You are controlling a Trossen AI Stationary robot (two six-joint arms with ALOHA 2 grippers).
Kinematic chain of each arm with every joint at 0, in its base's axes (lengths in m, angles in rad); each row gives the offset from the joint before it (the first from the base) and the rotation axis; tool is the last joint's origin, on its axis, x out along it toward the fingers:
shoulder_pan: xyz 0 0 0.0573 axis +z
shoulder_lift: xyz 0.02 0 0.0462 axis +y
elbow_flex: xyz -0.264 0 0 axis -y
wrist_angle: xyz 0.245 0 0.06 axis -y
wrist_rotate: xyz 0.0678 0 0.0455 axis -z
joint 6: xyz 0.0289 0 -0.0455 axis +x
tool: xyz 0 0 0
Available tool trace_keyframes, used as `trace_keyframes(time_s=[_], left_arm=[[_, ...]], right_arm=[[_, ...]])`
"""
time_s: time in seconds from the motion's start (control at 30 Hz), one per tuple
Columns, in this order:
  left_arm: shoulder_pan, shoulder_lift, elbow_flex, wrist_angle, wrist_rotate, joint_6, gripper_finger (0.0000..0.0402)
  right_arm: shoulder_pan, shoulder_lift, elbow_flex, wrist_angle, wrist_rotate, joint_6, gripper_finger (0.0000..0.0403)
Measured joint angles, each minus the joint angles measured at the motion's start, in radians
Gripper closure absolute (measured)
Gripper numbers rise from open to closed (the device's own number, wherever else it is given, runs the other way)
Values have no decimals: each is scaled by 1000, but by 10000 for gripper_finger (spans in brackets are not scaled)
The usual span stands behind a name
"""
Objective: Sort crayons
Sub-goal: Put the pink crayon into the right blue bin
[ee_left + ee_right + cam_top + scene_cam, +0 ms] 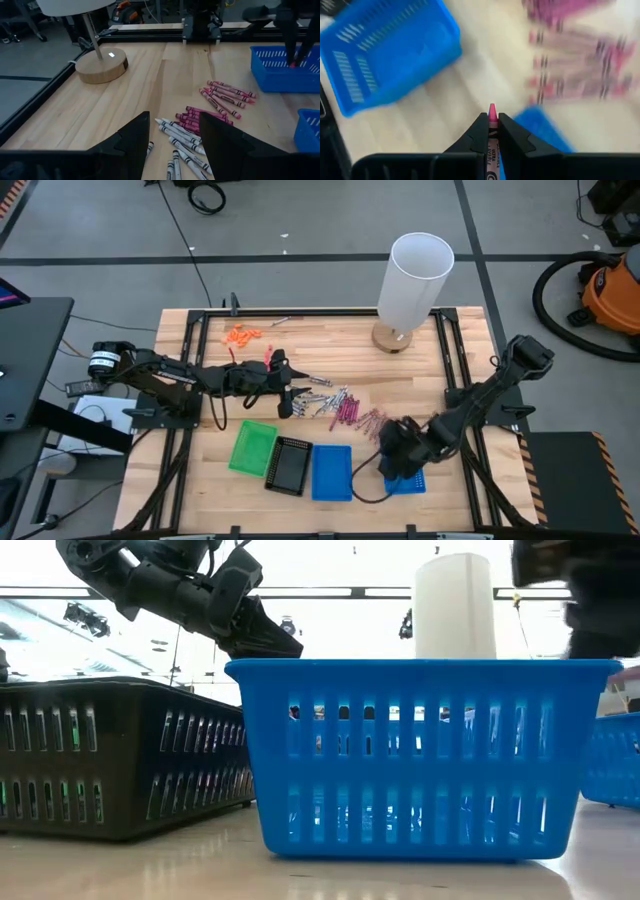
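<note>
Crayons: a mixed heap of silvery-grey crayons (182, 145) and maroon crayons (220, 97) is spread at the middle of the tabletop (330, 345), just beyond the row of trays.
Tabletop: a white lamp (412, 288) is stood at the far edge, well apart from the heap.
Trays: a green tray (252, 447), a black tray (289, 464) and a blue tray (332, 471) are lined up at the near edge; a second blue tray (405, 480) is set to their right.
Left gripper (172, 145): held low over the grey end of the heap, jaws spread, nothing gripped.
Right gripper (491, 131): poised above the second blue tray, jaws pinching one light pink crayon (492, 114).
Step in hand, as judged: the light pink crayon is to be dropped into the second blue tray.
Advice: the jaws should be centred inside the rim and lowered before release, so that the crayon is not bounced out.
</note>
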Motion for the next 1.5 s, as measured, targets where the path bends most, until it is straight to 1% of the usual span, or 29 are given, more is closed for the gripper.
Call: trace_keyframes(time_s=[0.07,0.2,0.33,0.5,0.6,0.67,0.77,0.87,1.07,1.2,1.37,1.5], left_arm=[[0,0,0,1,0,0,221],[0,0,0,6,0,0,221],[0,0,0,20,0,6,221],[0,0,0,44,0,13,221],[0,0,0,44,0,13,221],[0,0,0,42,0,13,221],[0,0,0,42,0,22,221],[0,0,0,43,0,35,221],[0,0,0,42,0,36,221],[0,0,0,42,0,36,221],[0,0,0,26,0,36,221],[0,0,0,12,0,36,221]], right_arm=[[30,14,0,-16,-23,76,366],[76,29,0,-64,-18,212,366],[91,48,0,-95,-39,287,358],[90,53,0,-108,-63,305,314],[88,24,0,-133,-67,305,287],[80,-6,0,-152,-66,292,277],[49,-43,0,-199,-66,230,274],[-13,-69,0,-242,-91,142,277],[-138,-114,0,-251,-98,-65,281],[-232,-108,0,-239,-110,-230,282],[-341,-89,0,-165,-123,-423,282],[-415,-33,1,-105,-160,-579,283]])
